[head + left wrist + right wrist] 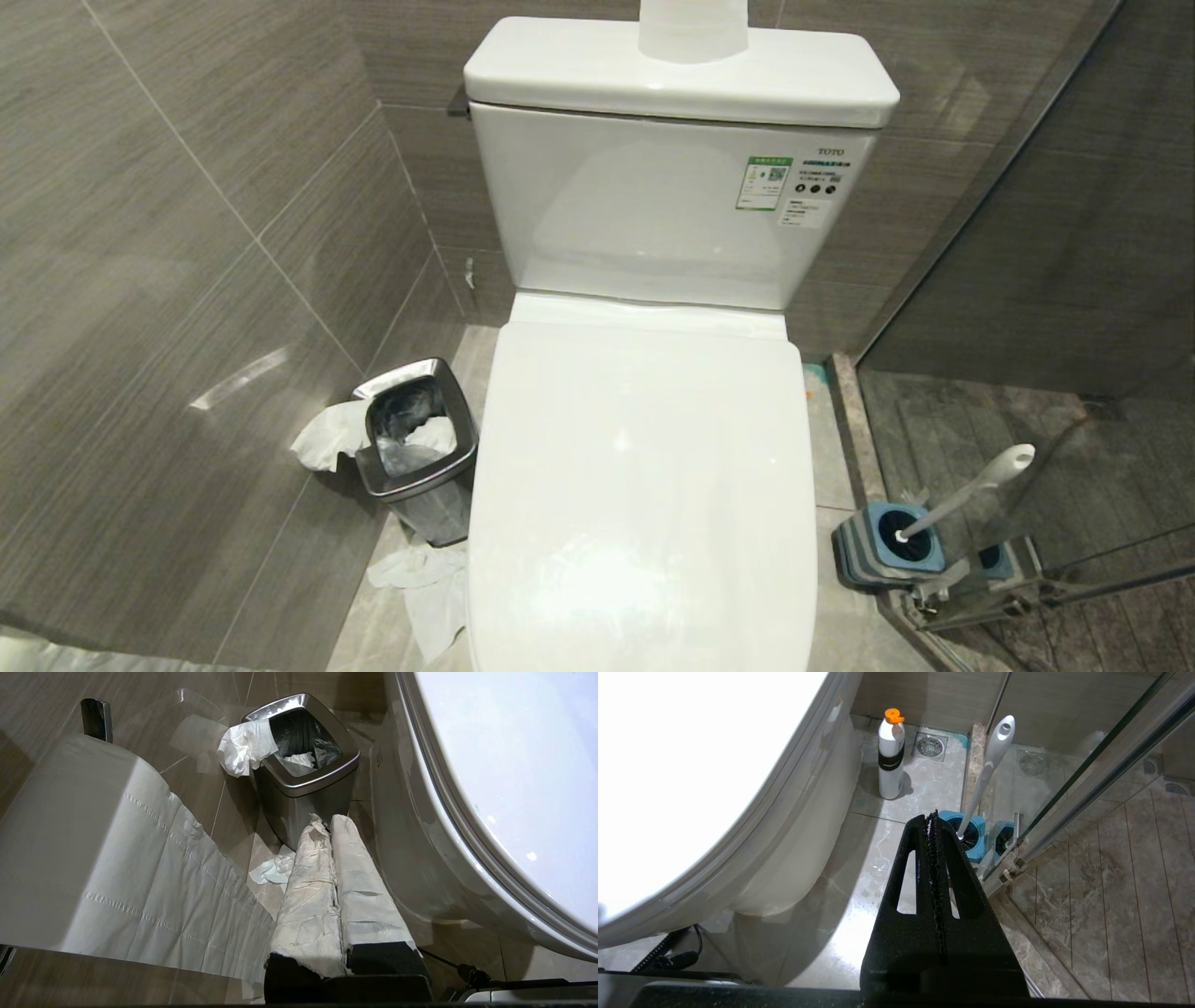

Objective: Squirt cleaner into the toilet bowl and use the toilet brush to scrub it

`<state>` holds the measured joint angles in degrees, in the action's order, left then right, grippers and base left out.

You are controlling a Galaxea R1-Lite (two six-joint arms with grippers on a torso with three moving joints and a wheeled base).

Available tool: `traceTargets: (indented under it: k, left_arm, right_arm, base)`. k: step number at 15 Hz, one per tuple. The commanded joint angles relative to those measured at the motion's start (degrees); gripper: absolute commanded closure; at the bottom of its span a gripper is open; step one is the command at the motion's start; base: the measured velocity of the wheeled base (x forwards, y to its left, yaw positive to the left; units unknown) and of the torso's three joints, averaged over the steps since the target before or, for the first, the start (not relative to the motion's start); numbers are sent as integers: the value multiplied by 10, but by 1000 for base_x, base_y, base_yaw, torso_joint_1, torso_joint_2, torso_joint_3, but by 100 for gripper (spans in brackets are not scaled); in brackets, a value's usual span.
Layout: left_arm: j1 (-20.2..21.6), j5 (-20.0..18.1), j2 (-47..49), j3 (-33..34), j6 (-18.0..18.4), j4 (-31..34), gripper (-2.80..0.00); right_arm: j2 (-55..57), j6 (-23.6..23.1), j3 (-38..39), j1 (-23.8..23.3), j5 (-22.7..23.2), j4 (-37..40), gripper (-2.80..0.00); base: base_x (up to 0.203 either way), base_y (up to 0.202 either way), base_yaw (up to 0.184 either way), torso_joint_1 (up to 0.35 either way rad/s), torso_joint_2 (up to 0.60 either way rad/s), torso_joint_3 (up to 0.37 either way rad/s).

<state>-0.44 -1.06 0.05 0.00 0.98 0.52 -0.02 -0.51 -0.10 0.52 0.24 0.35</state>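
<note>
Toilet (644, 485) fills the middle of your head view with its lid down, so the bowl itself is hidden. You have little room on the left: a steel bin (417, 448) stands just beside the toilet's flank, tissue hangs over its rim and more lies on the floor by its base, and the tiled wall runs close behind it. On the right, a narrow strip of floor separates the toilet from a glass partition. The brush (971, 490) leans in its blue holder (892, 551) right against that glass.

On the tank (672, 187) you can read TOTO above a green-edged sticker; the finer print is too small to read.

Only your right wrist view shows a white bottle (891, 760) with an orange cap, standing on the floor near the toilet's base, beside a floor drain. Only your left wrist view shows a toilet roll hanging on the wall.

Neither gripper appears in the head view. Your left gripper (329, 826), wrapped in white paper, has its fingers pressed together, empty. Your right gripper (933, 821) is likewise closed on nothing, pointing toward the holder.
</note>
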Motion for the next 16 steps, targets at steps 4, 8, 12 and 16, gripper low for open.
traceTargets:
  k: [4, 8, 12, 16]
  left_arm:
    - [0, 0, 0, 2, 0, 1, 0]
    - [0, 0, 0, 2, 0, 1, 0]
    - [0, 0, 0, 2, -1, 0, 0]
    - [0, 0, 0, 2, -1, 1, 0]
  right_arm:
    - [0, 0, 0, 0, 0, 0, 0]
    - [0, 0, 0, 0, 0, 0, 0]
    - [0, 0, 0, 0, 0, 0, 0]
    - [0, 0, 0, 0, 0, 0, 0]
  base:
    - [0, 0, 0, 0, 0, 0]
    - [0, 0, 0, 0, 0, 0]
    - [0, 0, 0, 0, 0, 0]
    - [0, 0, 0, 0, 0, 0]
